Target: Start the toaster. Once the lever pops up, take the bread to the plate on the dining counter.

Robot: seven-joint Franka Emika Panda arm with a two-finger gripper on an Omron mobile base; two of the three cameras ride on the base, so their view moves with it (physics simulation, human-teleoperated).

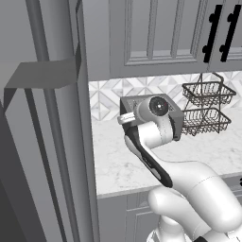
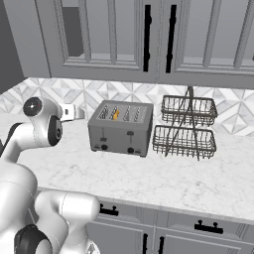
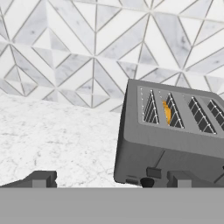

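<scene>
Toaster (image 2: pixel 120 128) sat on the white counter (image 2: pixel 163 181), right by the tiled wall, with a wire basket rack (image 2: pixel 187 128) just beside it. A bit of orange bread (image 2: pixel 115 114) peeked out of one top slot. The gripper (image 3: pixel 110 179) was spread wide and held nothing; it hung near the toaster's left front corner, not touching it.

The step in hand looked like waiting for the left lever (image 2: pixel 103 134), already down, to pop up.

In the hand view the toaster's front was cut off at the bottom, but the left lever's dark tab showed plainly there. From the left base view the arm hid most of the toaster. How deep the bread sat was unclear.
</scene>
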